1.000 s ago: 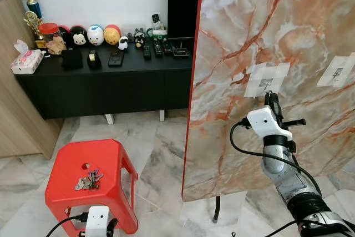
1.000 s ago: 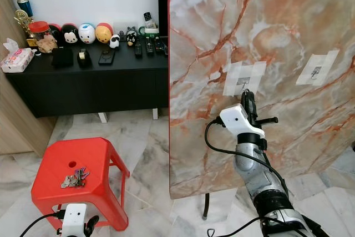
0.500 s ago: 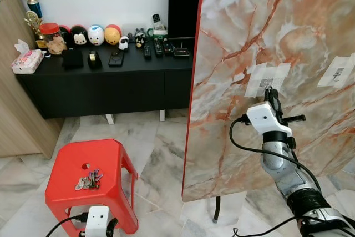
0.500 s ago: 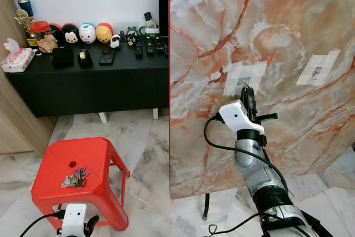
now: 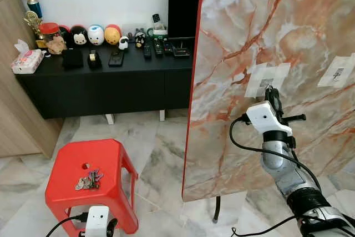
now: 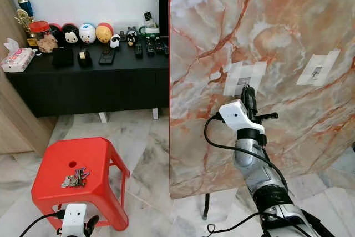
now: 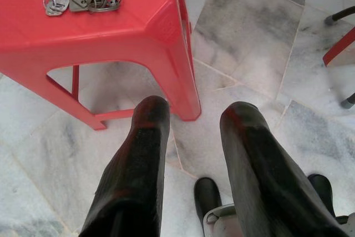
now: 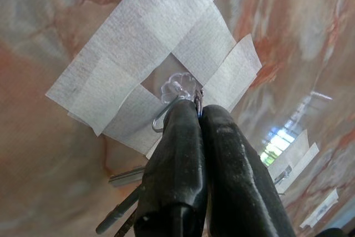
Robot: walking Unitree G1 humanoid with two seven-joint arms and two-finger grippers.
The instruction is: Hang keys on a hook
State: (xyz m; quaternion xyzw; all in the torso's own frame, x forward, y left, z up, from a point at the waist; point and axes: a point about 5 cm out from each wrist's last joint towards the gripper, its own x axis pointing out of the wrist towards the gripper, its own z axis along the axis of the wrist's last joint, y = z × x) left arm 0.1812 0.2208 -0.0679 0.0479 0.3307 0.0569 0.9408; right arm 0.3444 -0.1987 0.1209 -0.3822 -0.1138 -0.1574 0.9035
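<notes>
My right gripper hides most of the key ring it pinches at the taped hook; it has edged upward since earlier. My left gripper hangs spread in front of the red stool, where spare keys lie.

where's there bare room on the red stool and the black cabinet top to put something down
On the red stool, the seat is bare around the keys and centre hole. The black cabinet is crowded along the wall with figurines, remotes and a tissue pack; only its front strip is free.
</notes>
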